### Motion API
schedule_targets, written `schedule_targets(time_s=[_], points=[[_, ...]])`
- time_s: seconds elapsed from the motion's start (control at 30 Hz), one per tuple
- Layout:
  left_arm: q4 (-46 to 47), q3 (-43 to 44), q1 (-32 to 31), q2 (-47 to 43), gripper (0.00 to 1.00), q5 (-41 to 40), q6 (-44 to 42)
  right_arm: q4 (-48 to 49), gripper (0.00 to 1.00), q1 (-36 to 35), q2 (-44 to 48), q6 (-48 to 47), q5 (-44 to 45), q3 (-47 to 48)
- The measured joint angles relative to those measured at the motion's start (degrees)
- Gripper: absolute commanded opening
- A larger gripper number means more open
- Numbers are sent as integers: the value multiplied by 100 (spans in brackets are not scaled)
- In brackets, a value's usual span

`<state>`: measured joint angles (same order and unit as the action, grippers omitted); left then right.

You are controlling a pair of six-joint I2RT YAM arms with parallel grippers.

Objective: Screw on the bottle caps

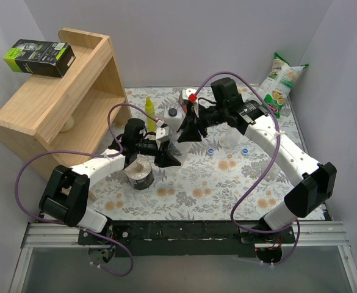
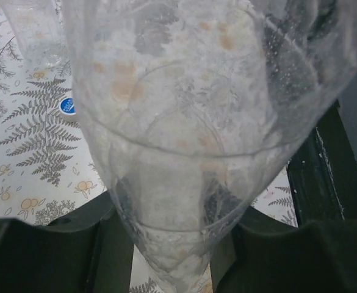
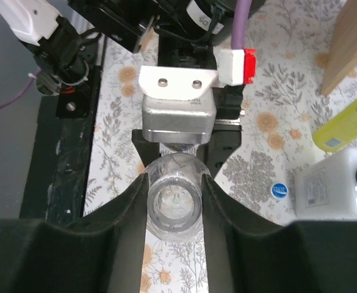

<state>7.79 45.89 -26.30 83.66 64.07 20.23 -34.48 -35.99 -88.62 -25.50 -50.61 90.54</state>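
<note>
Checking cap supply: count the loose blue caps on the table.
2. One blue cap lies mid-table, in front of the white bottle; the other cap lies to its right. More may be hidden.

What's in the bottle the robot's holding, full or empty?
Looks empty: the floral tablecloth shows through the clear bottle, and no liquid is visible.

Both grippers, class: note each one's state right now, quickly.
Left gripper: jaws closed on the small clear plastic bottle.
Right gripper: jaws opening at that same bottle.
</note>
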Motion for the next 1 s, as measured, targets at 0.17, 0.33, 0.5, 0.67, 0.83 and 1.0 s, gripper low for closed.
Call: schedule_targets(time_s=[0.17, 0.33, 0.5, 0.67, 0.83, 1.0], points=[[39, -17, 0, -33, 23, -343, 310, -374, 65, -7, -79, 66, 533, 420], [-55, -157, 114, -308, 15, -883, 621, -562, 67, 356, -55, 70, 968, 1440], [-256, -214, 188, -863, 6, -1405, 693, -581, 56, 876, 199, -212, 1397, 1320], [-433, -214, 160, -1362, 0, -2055, 1023, -1235, 54, 892, -332, -1217, 1926, 1036], [-763, -129, 94, -1499, 0, -2616, 1333, -1349, 57, 874, -1016, -2061, 2594, -105], [-1084, -63, 94, -1646, 0, -2927, 1475, -1370, 58, 876, -1285, -2671, 2994, -837]])
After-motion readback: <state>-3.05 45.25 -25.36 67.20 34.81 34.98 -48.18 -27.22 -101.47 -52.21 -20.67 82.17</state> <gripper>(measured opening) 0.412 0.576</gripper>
